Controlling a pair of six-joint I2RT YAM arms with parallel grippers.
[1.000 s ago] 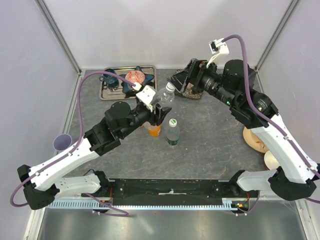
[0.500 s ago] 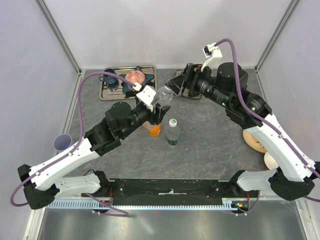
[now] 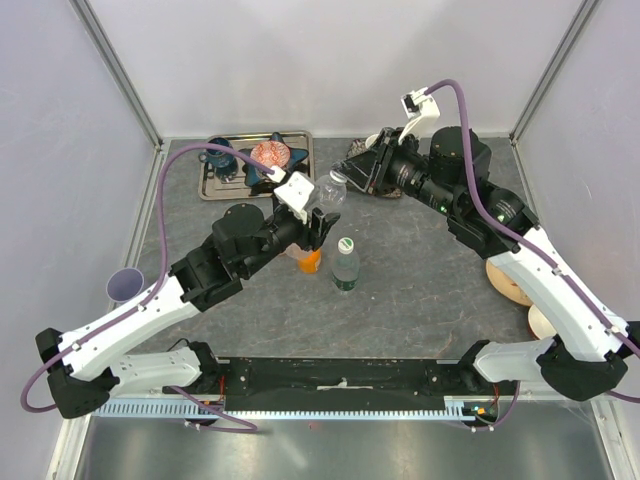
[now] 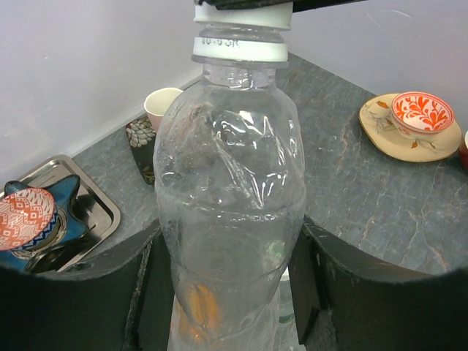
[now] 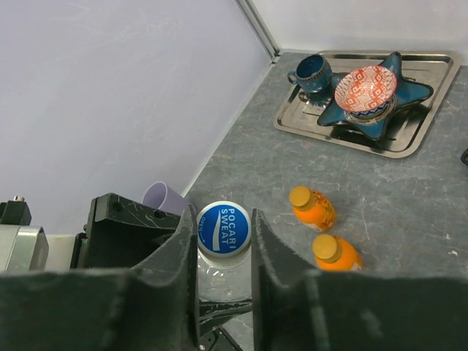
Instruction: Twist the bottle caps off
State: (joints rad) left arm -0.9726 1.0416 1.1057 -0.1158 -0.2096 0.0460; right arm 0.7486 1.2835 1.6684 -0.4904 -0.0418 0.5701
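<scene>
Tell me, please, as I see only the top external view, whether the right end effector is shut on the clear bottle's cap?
Observer: Yes, the right wrist view shows the right end effector shut on the round blue plastic cap, a finger against each side.
Operator: Is the bottle held?
Observer: The left end effector is shut on the crumpled colourless clear plastic bottle, fingers on both flanks.
Operator: Are any bottles hidden from me?
Observer: Two short orange plastic bottles sit below, orange caps on; you see only one.

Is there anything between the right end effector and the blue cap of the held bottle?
Nothing visible. The right end effector is shut on the blue cap, while the left end effector grips the clear bottle.
</scene>
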